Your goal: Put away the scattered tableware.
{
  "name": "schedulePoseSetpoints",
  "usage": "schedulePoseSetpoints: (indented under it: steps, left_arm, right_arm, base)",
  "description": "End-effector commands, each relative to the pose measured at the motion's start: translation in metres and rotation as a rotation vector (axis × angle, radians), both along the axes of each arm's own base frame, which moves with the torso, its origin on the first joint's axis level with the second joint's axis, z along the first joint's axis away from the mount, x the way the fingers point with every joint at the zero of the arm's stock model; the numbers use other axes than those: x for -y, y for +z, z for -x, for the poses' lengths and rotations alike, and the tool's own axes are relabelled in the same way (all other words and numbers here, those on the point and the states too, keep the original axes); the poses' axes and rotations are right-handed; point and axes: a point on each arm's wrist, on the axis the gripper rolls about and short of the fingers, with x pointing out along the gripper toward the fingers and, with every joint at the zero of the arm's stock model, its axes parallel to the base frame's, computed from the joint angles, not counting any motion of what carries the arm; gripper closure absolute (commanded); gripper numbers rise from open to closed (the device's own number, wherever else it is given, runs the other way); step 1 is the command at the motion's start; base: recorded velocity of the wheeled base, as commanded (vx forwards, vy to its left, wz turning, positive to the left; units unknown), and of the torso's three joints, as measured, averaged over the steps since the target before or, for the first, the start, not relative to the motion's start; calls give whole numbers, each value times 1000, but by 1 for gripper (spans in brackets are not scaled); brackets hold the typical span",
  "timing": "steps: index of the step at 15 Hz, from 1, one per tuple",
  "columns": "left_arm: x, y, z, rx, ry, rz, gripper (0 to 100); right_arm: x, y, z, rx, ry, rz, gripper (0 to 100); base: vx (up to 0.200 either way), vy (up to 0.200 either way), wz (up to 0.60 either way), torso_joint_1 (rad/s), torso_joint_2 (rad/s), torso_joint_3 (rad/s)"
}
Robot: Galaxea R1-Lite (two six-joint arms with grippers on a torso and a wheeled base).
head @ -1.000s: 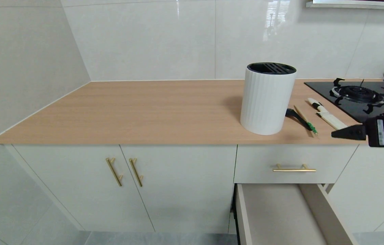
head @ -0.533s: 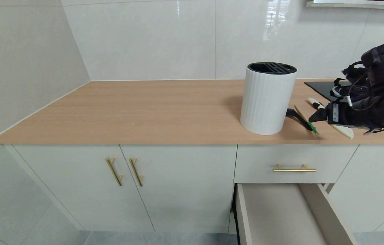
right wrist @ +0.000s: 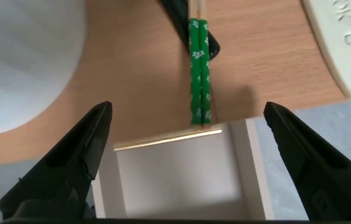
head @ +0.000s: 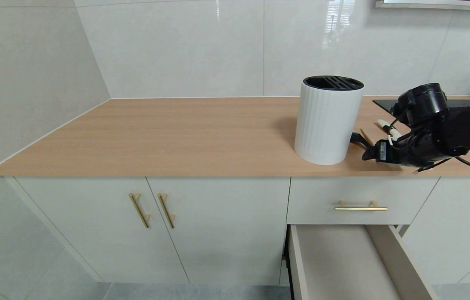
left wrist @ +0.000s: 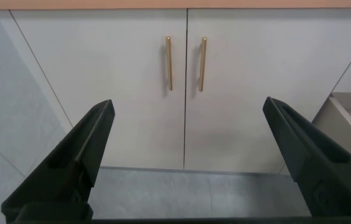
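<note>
Up close, green-tipped chopsticks (right wrist: 199,68) show between the right jaws (spread, like the left jaws).

The light is bright and even, and I see white glare on the shiny wall tiles (head: 336,23). The white holder (head: 326,125) drops a soft shadow on the counter (head: 176,133), and my right gripper (right wrist: 188,112) looks fuzzy up close.
</note>
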Motion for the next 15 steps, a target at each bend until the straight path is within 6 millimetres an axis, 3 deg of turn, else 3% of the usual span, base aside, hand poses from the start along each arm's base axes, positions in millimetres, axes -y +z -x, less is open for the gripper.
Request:
schedulePoseSetpoints:
  steps: [1, 8, 9, 13, 15]
  left_arm:
    - [0, 0, 0, 2, 1, 0, 0]
    - [0, 0, 0, -1, 0, 0, 0]
    - [0, 0, 0, -1, 0, 0, 0]
    - [0, 0, 0, 2, 1, 0, 0]
    - [0, 0, 0, 0, 0, 0, 0]
  right_arm:
    - [3, -6, -6, -7, -11, 2, 0]
    - [7, -13, -14, 7, -26, 1, 0]
    - [8, -13, -15, 7, -29, 0, 100]
    - [7, -17, -16, -2, -28, 2, 100]
    - [8, -2, -7, 34, -28, -3, 100]
  base:
    - [0, 0, 0, 0, 0, 0]
    - [0, 0, 0, 0, 0, 0]
    - [0, 0, 0, 0, 0, 0]
    - [0, 0, 0, 0, 0, 0]
    - [0, 0, 0, 0, 0, 0]
